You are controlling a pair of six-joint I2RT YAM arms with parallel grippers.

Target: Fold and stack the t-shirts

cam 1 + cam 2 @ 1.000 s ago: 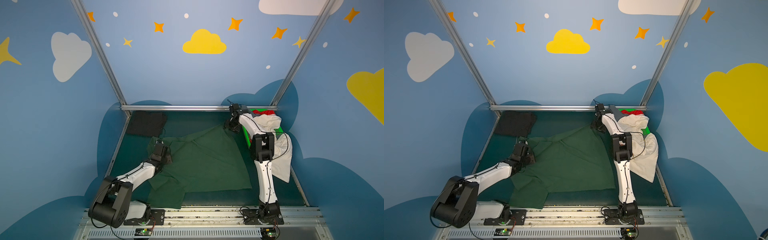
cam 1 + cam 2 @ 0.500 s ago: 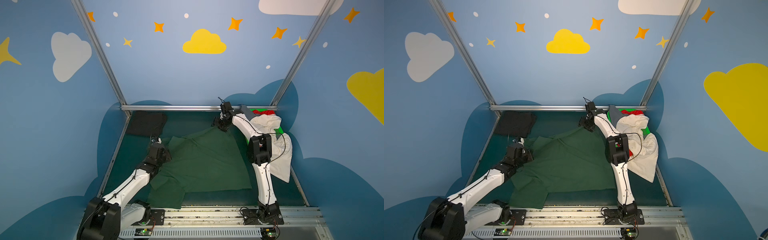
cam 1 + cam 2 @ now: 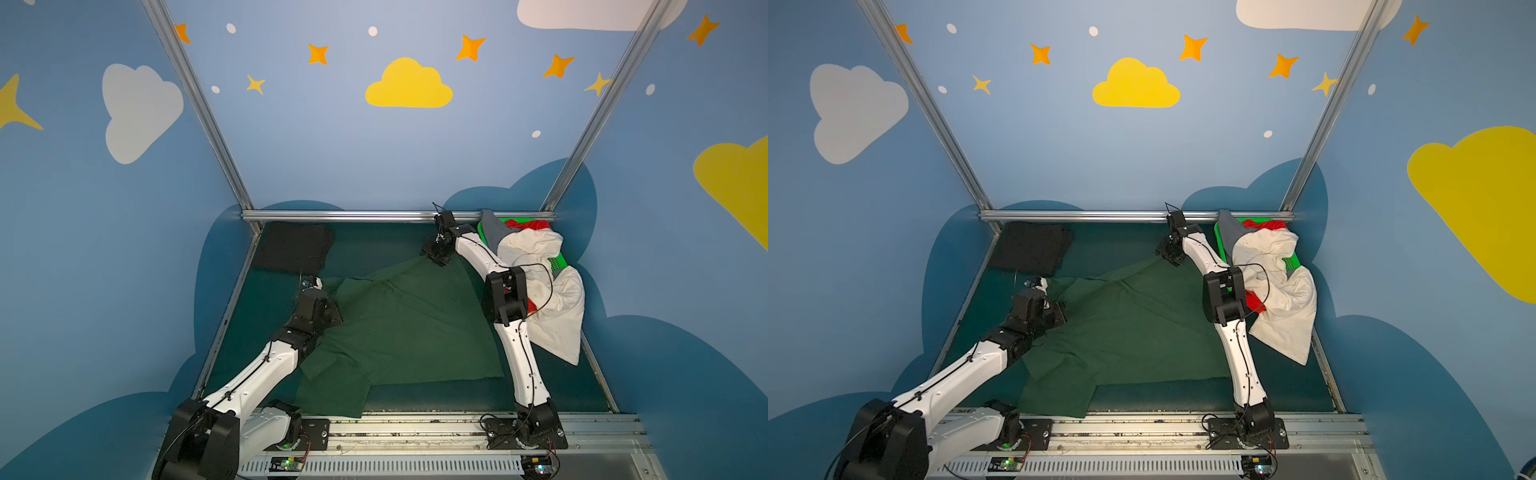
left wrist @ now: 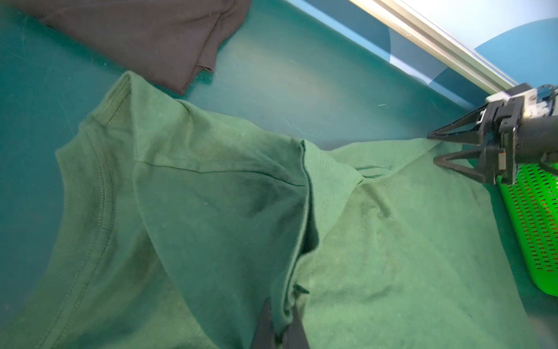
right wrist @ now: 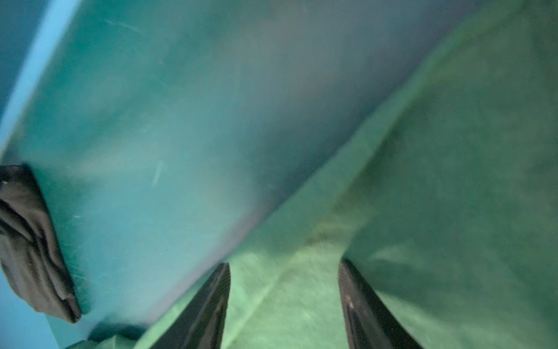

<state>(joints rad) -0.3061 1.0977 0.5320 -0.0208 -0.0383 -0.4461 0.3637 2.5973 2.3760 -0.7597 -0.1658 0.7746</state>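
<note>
- While it lies spread and creased across the middle of the teal table (image 3: 374, 241) in both top views, the dark green t-shirt (image 3: 407, 328) (image 3: 1133, 324) trails one sleeve toward the lower edge.
- The left gripper (image 4: 282, 305), left of centre, is pinched tight on a raised fold of that shirt.
- The right gripper (image 5: 283, 264) sits at the shirt's far corner, upper centre, its fingers apart with cloth between them, unclamped.
- A folded black t-shirt (image 3: 291, 247) lies apart at the table's upper left.
- At upper right, a cream-white t-shirt (image 3: 552, 299), a red t-shirt (image 3: 534, 225) and a grey t-shirt (image 3: 490, 232) heap over a green mesh basket (image 3: 557, 262).
</note>
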